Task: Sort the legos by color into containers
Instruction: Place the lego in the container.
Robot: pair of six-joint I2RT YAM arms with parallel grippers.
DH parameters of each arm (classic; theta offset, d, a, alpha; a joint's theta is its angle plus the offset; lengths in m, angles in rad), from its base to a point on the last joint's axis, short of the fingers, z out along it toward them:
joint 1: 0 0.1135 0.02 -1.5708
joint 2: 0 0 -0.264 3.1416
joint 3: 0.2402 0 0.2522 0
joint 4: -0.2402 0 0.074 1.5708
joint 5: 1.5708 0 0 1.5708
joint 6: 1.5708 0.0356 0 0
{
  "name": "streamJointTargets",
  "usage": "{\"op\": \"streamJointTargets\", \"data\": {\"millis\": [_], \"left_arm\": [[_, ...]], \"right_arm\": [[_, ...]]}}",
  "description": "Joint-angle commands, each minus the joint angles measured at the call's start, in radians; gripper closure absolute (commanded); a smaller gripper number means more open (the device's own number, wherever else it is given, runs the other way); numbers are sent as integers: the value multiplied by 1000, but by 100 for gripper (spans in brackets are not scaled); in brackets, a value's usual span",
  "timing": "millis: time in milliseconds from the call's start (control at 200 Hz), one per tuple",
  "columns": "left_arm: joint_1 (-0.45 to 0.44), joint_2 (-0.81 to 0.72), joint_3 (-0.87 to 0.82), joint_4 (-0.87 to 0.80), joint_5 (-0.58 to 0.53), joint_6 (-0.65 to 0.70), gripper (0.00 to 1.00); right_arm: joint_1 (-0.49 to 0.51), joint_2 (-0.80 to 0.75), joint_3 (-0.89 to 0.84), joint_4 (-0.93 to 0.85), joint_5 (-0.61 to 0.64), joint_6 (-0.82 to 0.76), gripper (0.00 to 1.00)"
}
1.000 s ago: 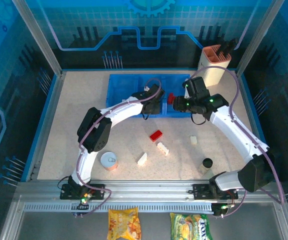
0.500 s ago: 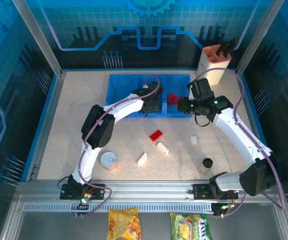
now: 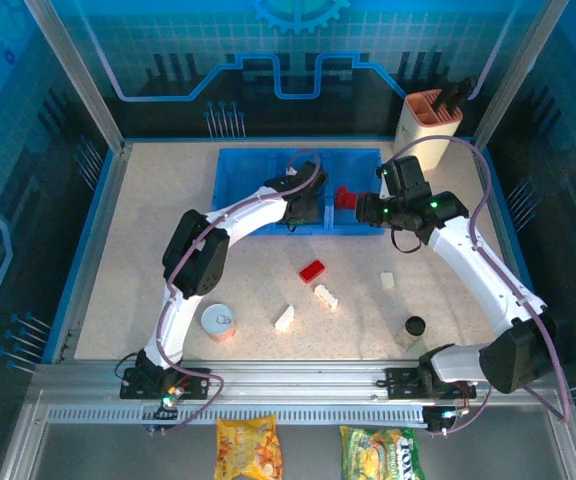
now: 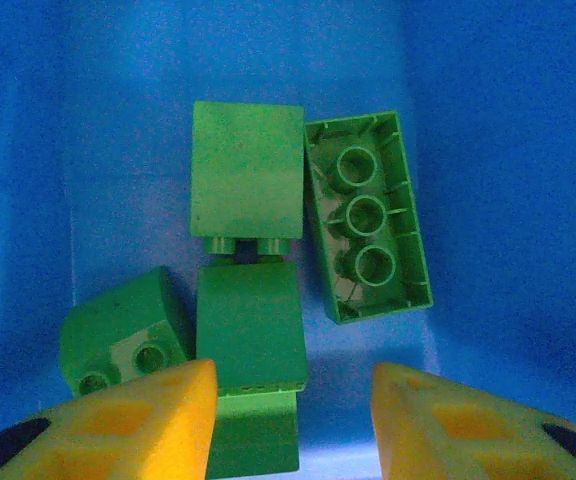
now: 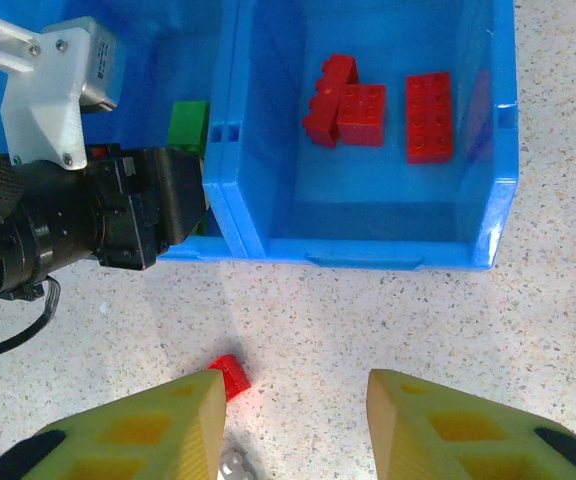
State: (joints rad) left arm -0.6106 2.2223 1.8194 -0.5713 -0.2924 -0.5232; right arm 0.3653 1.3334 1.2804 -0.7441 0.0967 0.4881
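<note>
Left gripper (image 4: 286, 425) has just spread open over the tray (image 3: 230, 162), middle bin: green brick (image 4: 248, 340) lands among greens. Right gripper (image 5: 293, 430) hangs open, empty; red brick (image 3: 312, 270) waits mid-table, centre frame.

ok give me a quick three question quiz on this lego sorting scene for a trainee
1. True or false: the bricks seen by the left wrist camera are red.
2. How many white legos lie on the table?
3. The loose red brick belongs in which tray compartment, top view: A left, B middle, C right?
Key: 1 false, green. 2 three. 3 C, with the other red legos.
</note>
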Motion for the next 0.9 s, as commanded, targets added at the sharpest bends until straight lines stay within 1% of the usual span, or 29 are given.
{"op": "streamJointTargets", "data": {"millis": [0,300,390,500,645,800,895], "left_arm": [[8,-87,-24,-12,20,14,55],[-7,-178,-96,-37,94,42,56],[-14,-214,-131,-34,126,70,55],[-30,-250,-169,-35,190,127,56],[-44,-297,-219,-61,210,166,56],[-46,-359,-282,-75,201,170,56],[-42,-398,-319,-81,196,163,55]], "right_arm": [[-12,-19,-9,-16,-15,-16,57],[-12,-17,-21,-14,-23,-21,57],[-12,-15,-27,-12,-24,-23,57],[-12,-12,-33,-12,-35,-30,57],[-12,-11,-47,-24,-72,-54,57],[0,-7,-74,-42,-123,-107,56],[22,-6,-92,-51,-127,-131,55]]}}
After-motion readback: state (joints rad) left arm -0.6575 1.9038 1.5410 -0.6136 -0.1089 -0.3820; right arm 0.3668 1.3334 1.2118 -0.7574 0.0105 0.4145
